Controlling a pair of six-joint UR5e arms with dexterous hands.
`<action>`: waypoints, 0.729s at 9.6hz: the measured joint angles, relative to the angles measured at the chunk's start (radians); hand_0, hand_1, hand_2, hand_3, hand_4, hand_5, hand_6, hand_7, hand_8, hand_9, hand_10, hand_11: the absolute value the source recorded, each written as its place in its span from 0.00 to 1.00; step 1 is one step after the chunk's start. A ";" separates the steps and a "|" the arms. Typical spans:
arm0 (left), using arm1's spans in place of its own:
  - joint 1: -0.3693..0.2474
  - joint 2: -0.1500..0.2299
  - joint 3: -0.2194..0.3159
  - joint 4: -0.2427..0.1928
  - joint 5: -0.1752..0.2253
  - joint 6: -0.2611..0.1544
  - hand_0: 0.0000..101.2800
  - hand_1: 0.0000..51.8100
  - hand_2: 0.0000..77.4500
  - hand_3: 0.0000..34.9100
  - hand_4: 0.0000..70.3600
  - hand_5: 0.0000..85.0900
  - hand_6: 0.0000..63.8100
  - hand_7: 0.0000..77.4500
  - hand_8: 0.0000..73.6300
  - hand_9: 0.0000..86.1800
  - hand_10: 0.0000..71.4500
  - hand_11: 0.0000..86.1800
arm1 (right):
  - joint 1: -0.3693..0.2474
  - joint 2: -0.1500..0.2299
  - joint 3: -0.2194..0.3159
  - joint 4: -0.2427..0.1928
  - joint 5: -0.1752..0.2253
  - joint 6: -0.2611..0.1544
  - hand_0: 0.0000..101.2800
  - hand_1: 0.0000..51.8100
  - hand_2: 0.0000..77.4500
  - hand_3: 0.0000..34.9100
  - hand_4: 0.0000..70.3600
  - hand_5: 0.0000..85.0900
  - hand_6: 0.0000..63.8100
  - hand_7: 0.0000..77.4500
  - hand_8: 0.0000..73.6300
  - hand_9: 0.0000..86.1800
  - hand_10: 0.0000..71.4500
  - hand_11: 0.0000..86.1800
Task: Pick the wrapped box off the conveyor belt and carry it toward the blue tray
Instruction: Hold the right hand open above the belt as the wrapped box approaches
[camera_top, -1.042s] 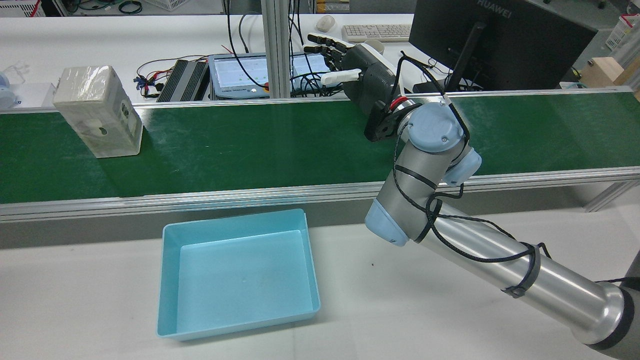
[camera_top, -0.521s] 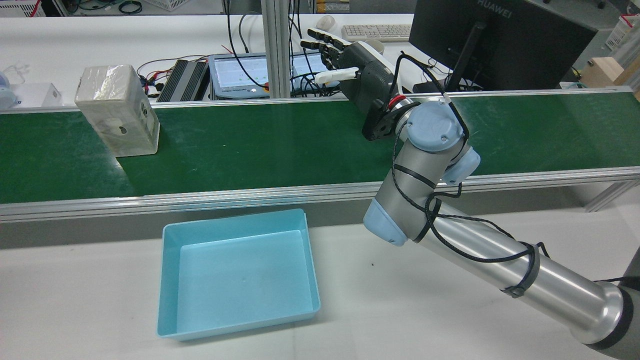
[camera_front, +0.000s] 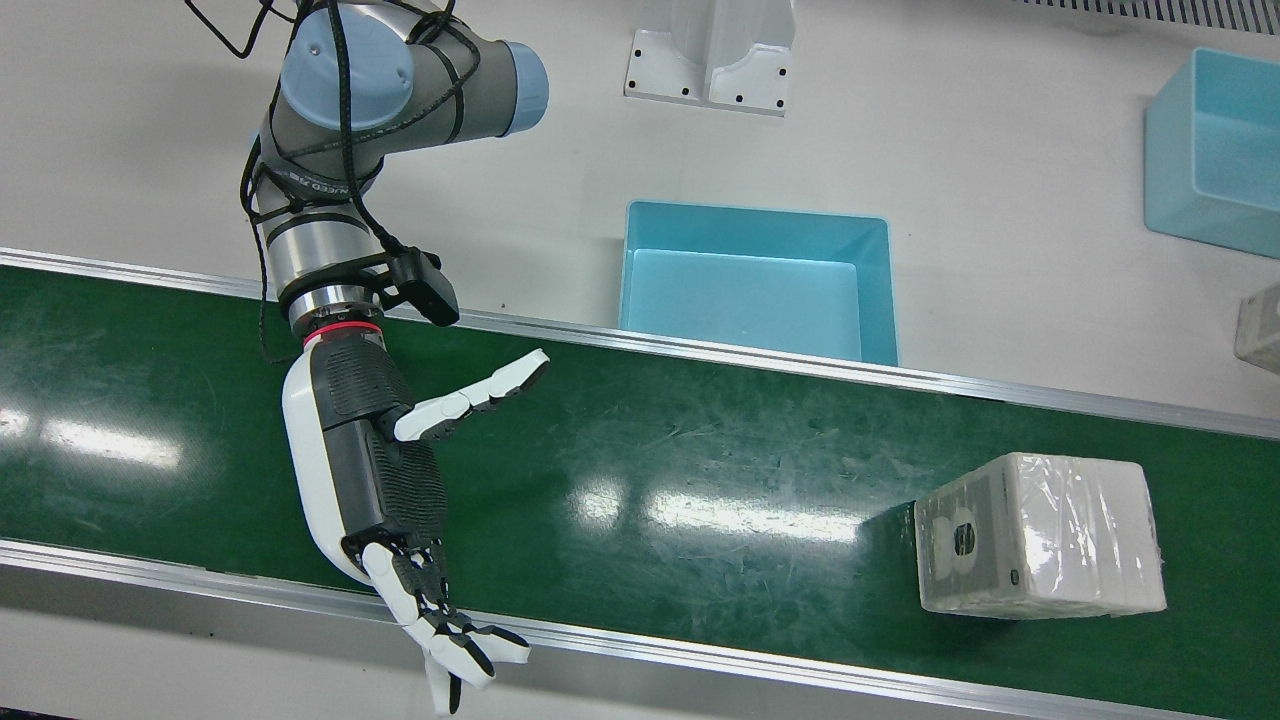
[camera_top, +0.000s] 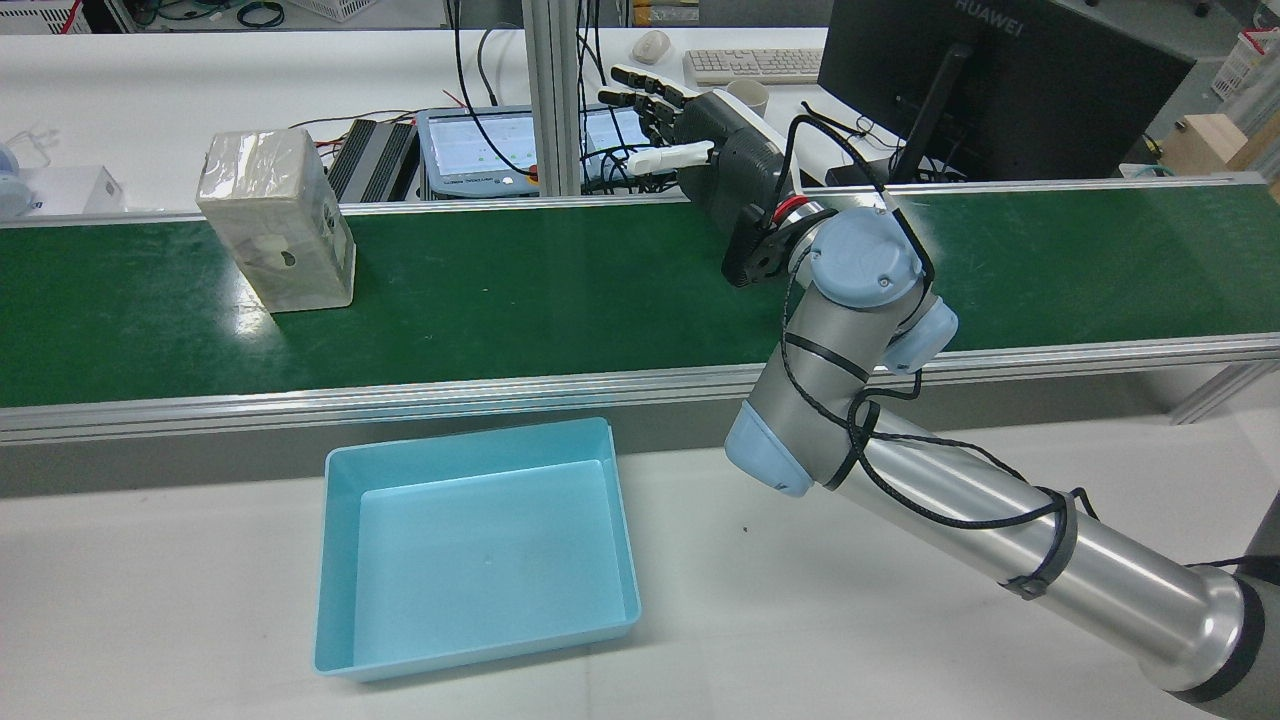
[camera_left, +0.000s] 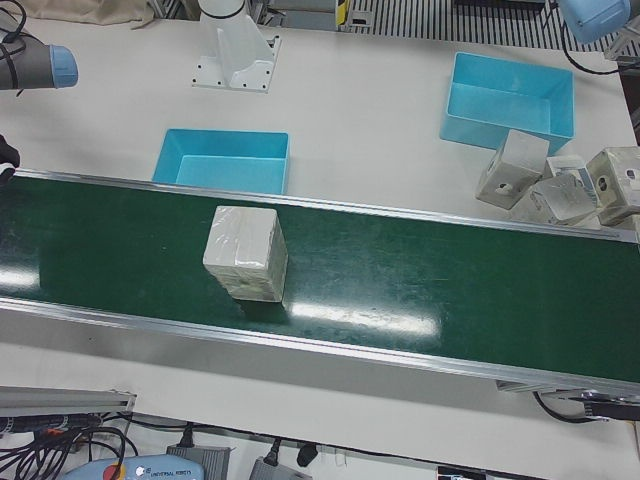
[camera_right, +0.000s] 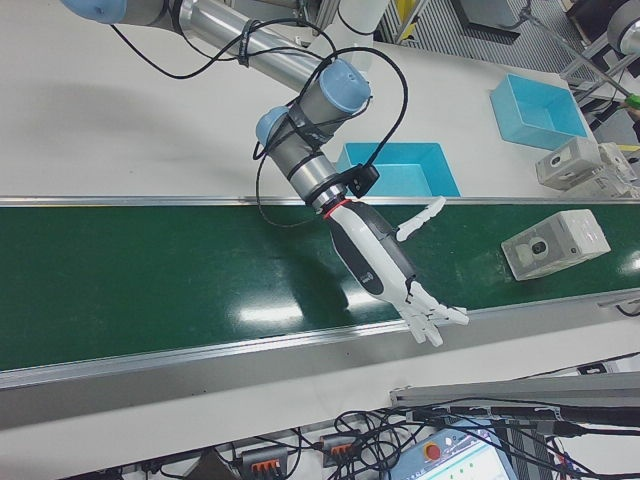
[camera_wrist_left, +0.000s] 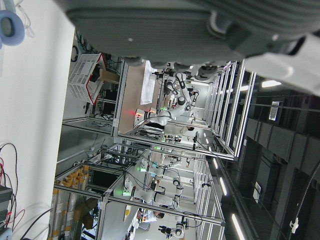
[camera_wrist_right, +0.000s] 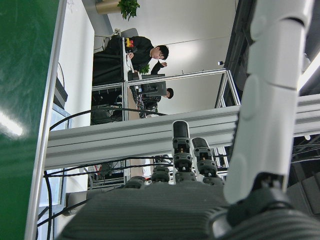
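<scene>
The wrapped box (camera_front: 1040, 535), off-white under clear film, stands on the green conveyor belt (camera_front: 700, 470). It also shows in the rear view (camera_top: 275, 220), the left-front view (camera_left: 245, 252) and the right-front view (camera_right: 556, 243). My right hand (camera_front: 370, 470) is open above the belt's far side, fingers spread and thumb out, well apart from the box; it also shows in the rear view (camera_top: 700, 140) and the right-front view (camera_right: 375, 255). The blue tray (camera_top: 470, 455) lies empty on the table beside the belt. My left hand (camera_wrist_left: 190, 25) shows only as a palm edge.
A second blue tray (camera_left: 510, 95) and several other wrapped boxes (camera_left: 550, 180) sit on the table at the robot's left. A monitor (camera_top: 1000, 80), keyboard and cables lie beyond the belt. Aluminium rails (camera_top: 400, 395) edge the belt.
The wrapped box has ridden along the belt toward my right hand. The right hand has shifted only slightly and stays open.
</scene>
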 joint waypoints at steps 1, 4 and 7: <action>0.000 0.000 0.000 0.000 0.000 0.000 0.00 0.00 0.01 0.00 0.00 0.01 0.01 0.01 0.01 0.01 0.01 0.01 | -0.002 -0.003 0.002 -0.001 0.001 0.001 0.46 0.21 0.02 0.00 0.13 0.15 0.13 0.28 0.04 0.03 0.01 0.01; 0.000 0.000 0.000 0.000 0.000 0.000 0.00 0.00 0.01 0.00 0.00 0.01 0.01 0.01 0.01 0.01 0.01 0.01 | -0.001 -0.018 0.021 -0.002 0.000 0.001 0.47 0.21 0.02 0.00 0.13 0.15 0.10 0.25 0.03 0.04 0.01 0.01; 0.000 0.000 0.000 0.000 0.000 0.000 0.00 0.00 0.01 0.00 0.00 0.01 0.01 0.01 0.01 0.01 0.01 0.01 | 0.000 -0.051 0.053 -0.004 0.006 0.004 0.47 0.23 0.02 0.00 0.19 0.17 0.15 0.30 0.02 0.05 0.00 0.01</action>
